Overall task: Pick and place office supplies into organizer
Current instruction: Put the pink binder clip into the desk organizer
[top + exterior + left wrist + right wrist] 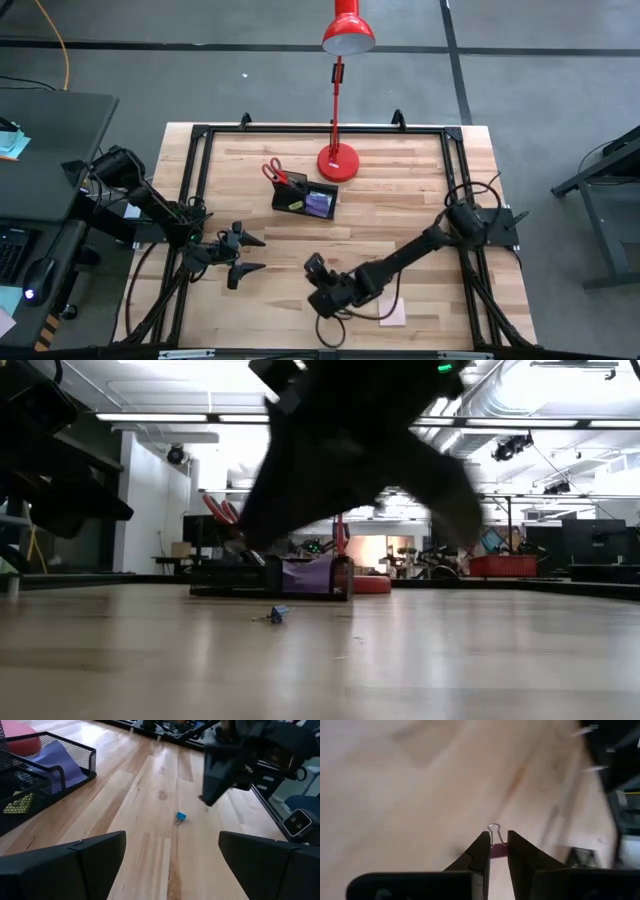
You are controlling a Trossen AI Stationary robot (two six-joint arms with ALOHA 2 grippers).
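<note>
Right claw [495, 851] low over the wooden surface [400, 220] at about 6 o'clock, pinching a small pink binder clip [496, 850], left claw [245, 255] spread wide and holding nothing at 8 o'clock, black organizer [305, 199] near 12 o'clock beside the red lamp [338, 163], tiny blue clip [180, 816] lying loose mid-surface.

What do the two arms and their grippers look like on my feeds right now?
Both arms are dark, nearly black, jointed links with black cables trailing along them. The left gripper has two broad, flat matte-black fingers. The right gripper has dark fingers that taper to narrow wedge tips. No markings are readable.
</note>
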